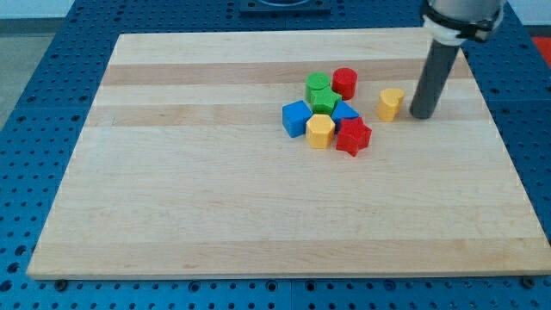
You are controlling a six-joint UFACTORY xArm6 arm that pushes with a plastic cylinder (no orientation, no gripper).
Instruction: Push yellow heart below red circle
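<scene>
So the closest thing to the camera is the wooden board (258,232), and its whole bottom half is bare wood, nothing near the bottom edge or either bottom corner.

Only the one camera view here. All the blocks sit in the upper right part of the board. The yellow heart (390,103) is off on its own, right of the cluster and nearer the right edge. My tip (422,114) is just beside it on the view's right, apart from it by a sliver as far as I can tell. No claw on this rig, just the plain rod, so nothing to be apart or clamped.

The red circle (344,83) is at the cluster's top right, up and left of the heart.

Progress-wise I'd say not done. The heart is lower than the circle but off to its right, so it needs a shove left. The blue block (346,112) sits right under the circle, which could get messy.

Count: two red (circle plus a red star (353,136)), two green (a green block (317,83) and a green star (325,100)), two blue (that one and a blue cube (296,118)), two yellow (heart and a yellow hexagon (320,131)). Eight total.
</scene>
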